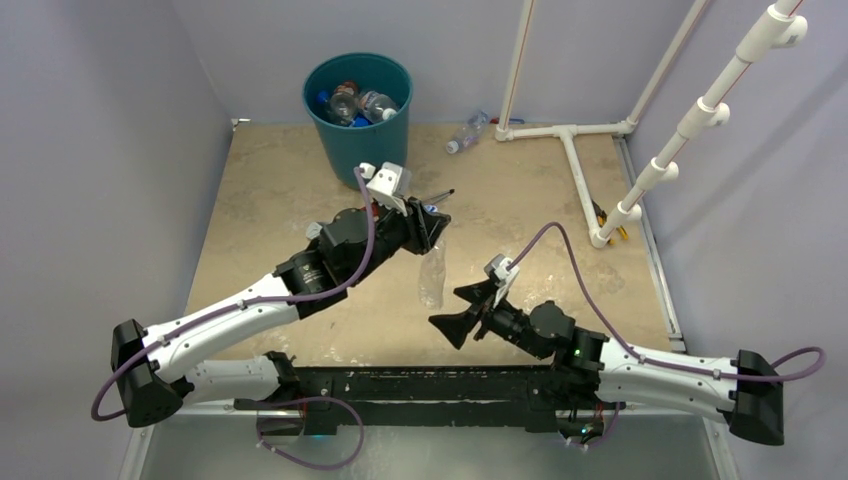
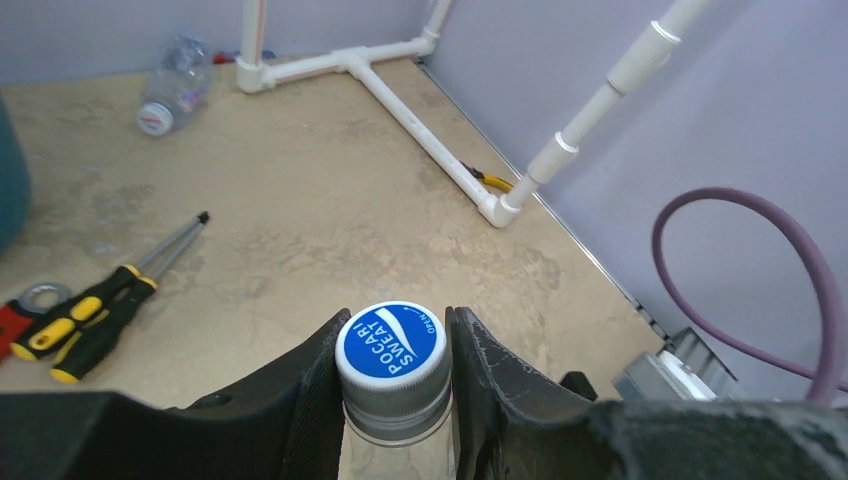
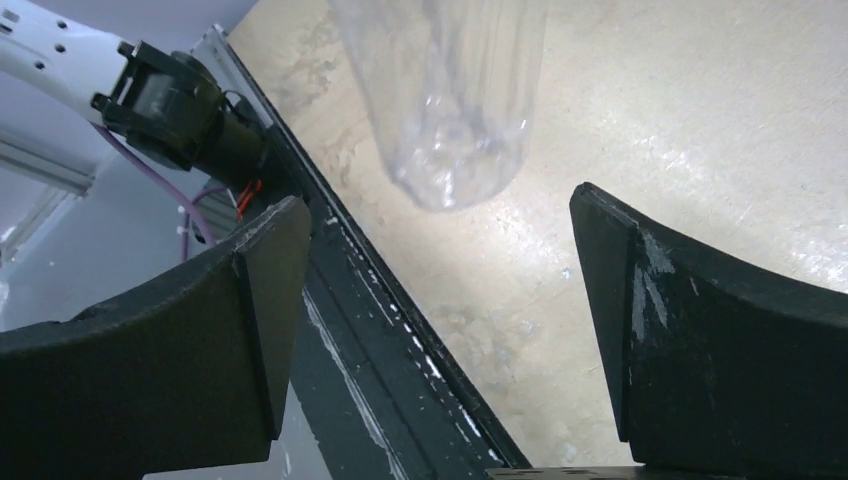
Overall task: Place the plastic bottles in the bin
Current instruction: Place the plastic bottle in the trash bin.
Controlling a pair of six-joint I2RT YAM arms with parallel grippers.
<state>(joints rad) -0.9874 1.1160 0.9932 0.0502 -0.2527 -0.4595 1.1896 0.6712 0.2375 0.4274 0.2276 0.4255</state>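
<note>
A clear plastic bottle point(image 1: 432, 275) with a blue-and-white cap point(image 2: 390, 345) hangs above the table, neck up. My left gripper point(image 1: 437, 222) is shut on its cap and neck, and both black fingers point(image 2: 300, 400) press the cap's sides. My right gripper point(image 1: 455, 310) stands wide open just below and right of the bottle. In the right wrist view the bottle's base point(image 3: 450, 110) floats beyond the gripper point(image 3: 440, 300), touching neither finger. The teal bin point(image 1: 360, 145) stands at the back, holding several bottles point(image 1: 360, 103). Another bottle point(image 1: 466, 133) point(image 2: 175, 85) lies by the back wall.
Two yellow-and-black screwdrivers point(image 2: 100, 310) and a red-handled wrench point(image 2: 20, 310) lie on the table left of my left gripper. A white pipe frame point(image 1: 575, 165) point(image 2: 420, 110) runs along the back right, with a yellow-handled tool point(image 2: 490, 180) at its foot.
</note>
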